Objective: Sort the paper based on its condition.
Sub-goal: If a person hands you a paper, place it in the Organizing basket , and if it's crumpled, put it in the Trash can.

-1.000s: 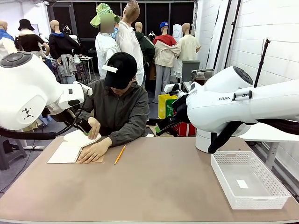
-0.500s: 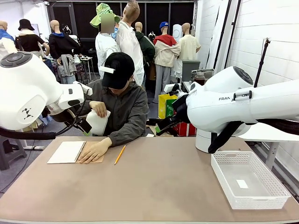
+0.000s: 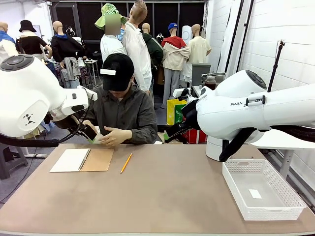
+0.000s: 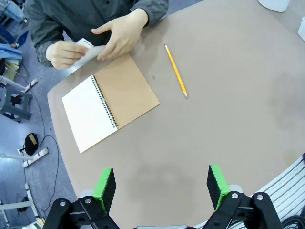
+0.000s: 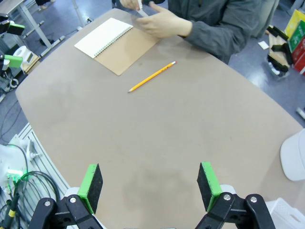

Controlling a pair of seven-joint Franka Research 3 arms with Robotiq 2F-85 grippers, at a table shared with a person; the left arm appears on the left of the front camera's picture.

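The paper [image 4: 88, 49] was one white sheet held between both of the person's hands [image 4: 119, 37], above the far edge of the table [image 3: 172, 196] near its far left corner. Its edges were bent under the fingers, so whether it was flat or wadded could not be told.

Just inside that edge lay an open spiral notebook [image 4: 109, 112], white page toward the left edge and tan cover toward the middle. It lay flat and clear of the hands. A yellow pencil [image 4: 175, 70] lay just beside the tan cover without touching it, with bare surface all round.

A white mesh basket [image 3: 256, 211] sat against the right edge, near the near right corner, well apart from the notebook and pencil.

The middle of the table and the whole strip along the near edge were unobstructed (the widest free area for arm travel).

The left gripper [image 4: 161, 183] hung above bare surface on the near side of the notebook, jaws spread wide with nothing between the green pads. The right gripper [image 5: 149, 183] hung above the open middle, jaws likewise spread wide and empty.
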